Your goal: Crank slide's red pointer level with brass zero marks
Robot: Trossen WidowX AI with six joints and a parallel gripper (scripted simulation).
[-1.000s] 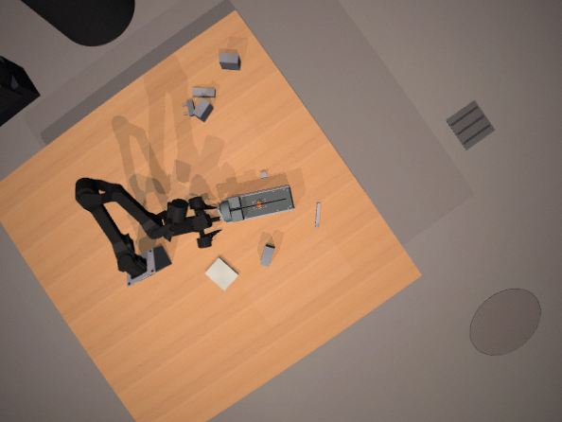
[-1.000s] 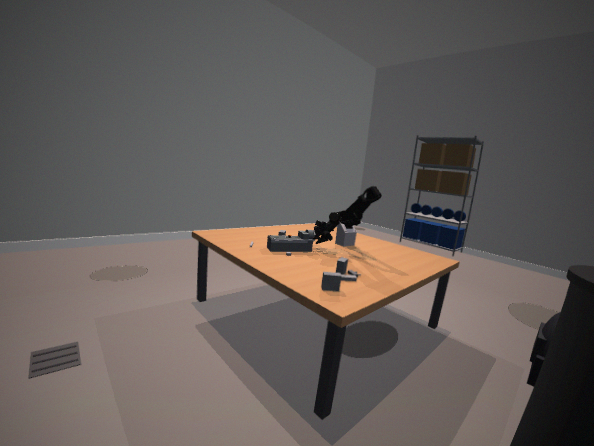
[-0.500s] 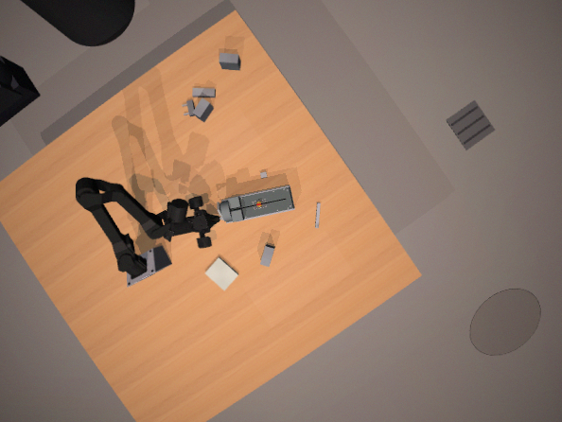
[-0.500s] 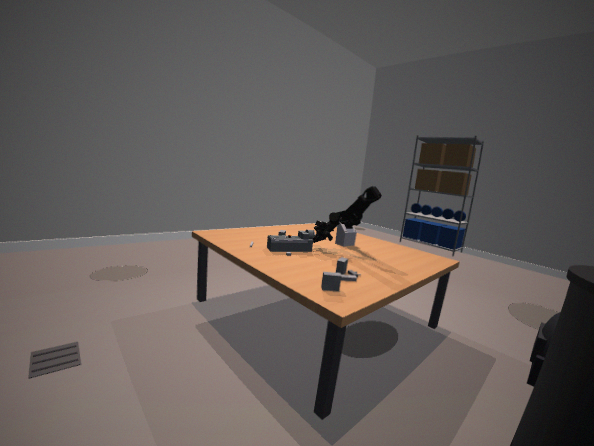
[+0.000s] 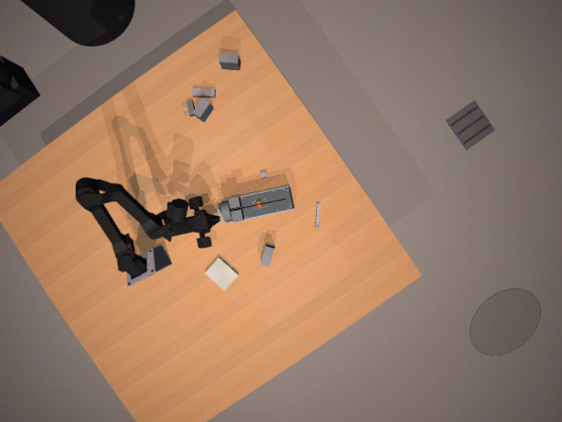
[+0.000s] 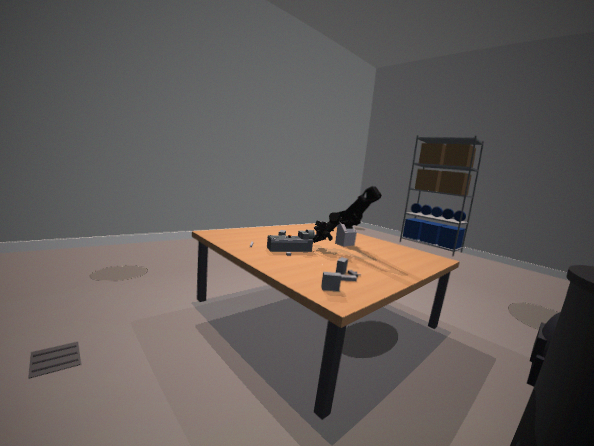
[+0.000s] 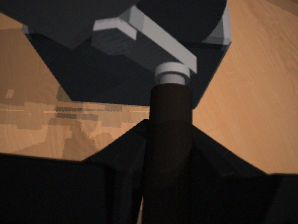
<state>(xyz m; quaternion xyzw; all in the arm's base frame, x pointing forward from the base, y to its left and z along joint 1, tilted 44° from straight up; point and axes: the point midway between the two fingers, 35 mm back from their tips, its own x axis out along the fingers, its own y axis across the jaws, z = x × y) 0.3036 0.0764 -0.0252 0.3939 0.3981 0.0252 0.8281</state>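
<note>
The machine is a long grey box with a rounded housing at the end facing the arm. A small red-orange pointer shows around the middle of its slotted top; the brass zero marks are too small to make out, so I cannot tell whether it is level with them. In the wrist view, a light grey crank arm slants down to the right, to a dark brown upright-looking handle. My gripper is shut on this handle, one finger on each side.
Near the machine are a small grey cube, a thin bar, a grey block and a cream square. Farther off lie a grey block and several other grey pieces.
</note>
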